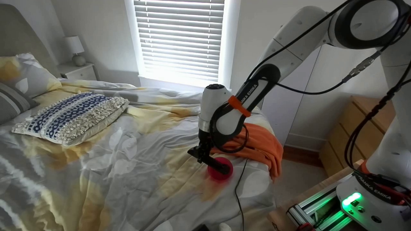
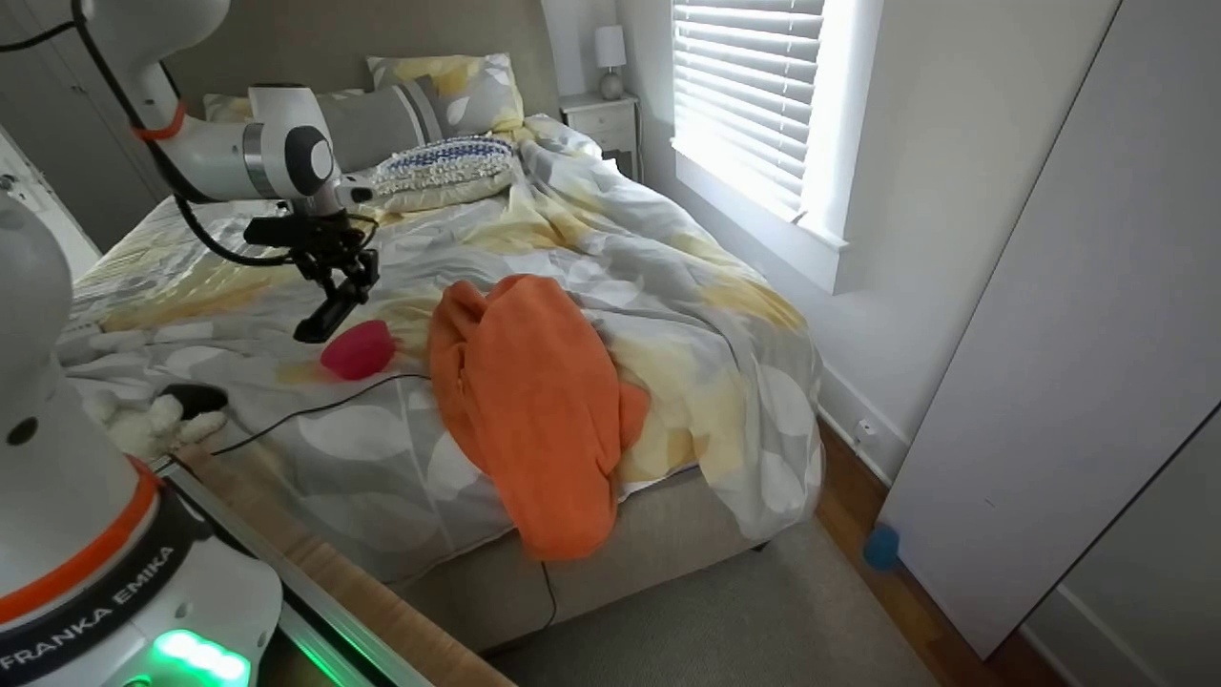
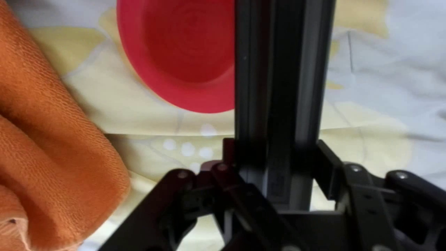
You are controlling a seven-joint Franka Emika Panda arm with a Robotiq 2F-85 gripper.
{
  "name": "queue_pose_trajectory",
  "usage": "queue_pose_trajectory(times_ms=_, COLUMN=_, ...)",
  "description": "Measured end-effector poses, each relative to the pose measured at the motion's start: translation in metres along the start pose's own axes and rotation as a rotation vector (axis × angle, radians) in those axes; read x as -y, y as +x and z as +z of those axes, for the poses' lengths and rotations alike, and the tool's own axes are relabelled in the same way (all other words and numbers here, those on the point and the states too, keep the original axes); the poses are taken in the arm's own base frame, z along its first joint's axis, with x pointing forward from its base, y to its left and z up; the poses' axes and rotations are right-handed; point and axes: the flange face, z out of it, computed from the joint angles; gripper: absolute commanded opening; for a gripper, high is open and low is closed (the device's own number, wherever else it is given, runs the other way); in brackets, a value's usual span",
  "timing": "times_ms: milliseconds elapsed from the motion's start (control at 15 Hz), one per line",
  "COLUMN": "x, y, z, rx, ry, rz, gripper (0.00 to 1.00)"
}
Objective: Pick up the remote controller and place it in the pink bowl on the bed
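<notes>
The remote controller is long and black. My gripper [image 3: 275, 158] is shut on the remote controller [image 3: 278, 87], which sticks out past the fingers in the wrist view. In an exterior view the gripper [image 1: 201, 154] holds the remote [image 1: 217, 164] tilted, its far end overlapping the pink bowl [image 1: 218, 177]. In an exterior view the gripper [image 2: 348, 277] and remote [image 2: 324, 320] appear above and to the left of the bowl [image 2: 361, 351]. In the wrist view the bowl [image 3: 205, 99] lies left of the remote, which covers its right part. The visible part of its inside is empty.
An orange blanket [image 1: 258, 142] lies beside the bowl, also in an exterior view [image 2: 534, 410]. A thin black cable [image 2: 315, 410] runs across the bed near the bowl. A white plush toy [image 2: 143, 425] and a dark object [image 2: 196, 398] lie near the robot base. A cushion [image 1: 74, 117] lies farther off.
</notes>
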Motion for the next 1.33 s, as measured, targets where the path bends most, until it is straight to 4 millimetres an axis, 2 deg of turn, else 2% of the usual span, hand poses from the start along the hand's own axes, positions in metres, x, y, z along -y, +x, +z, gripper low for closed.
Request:
queue_pose_trajectory(times_ms=267, x=-0.017, y=-0.013, z=0.009, rx=-0.047, ry=-0.004, rz=0.059, gripper=0.30)
queue_pose_trajectory(times_ms=667, x=-0.033, y=-0.016, z=0.013, rx=-0.147, ry=-0.054, rz=0.170, gripper=0.30)
queue_pose_trajectory(times_ms=933, x=-0.032, y=-0.017, z=0.015, rx=-0.165, ry=-0.116, rz=0.223, gripper=0.30)
queue_pose_trajectory(times_ms=1333, x=-0.014, y=-0.026, z=0.019, rx=-0.212, ry=-0.168, rz=0.289, gripper=0.30)
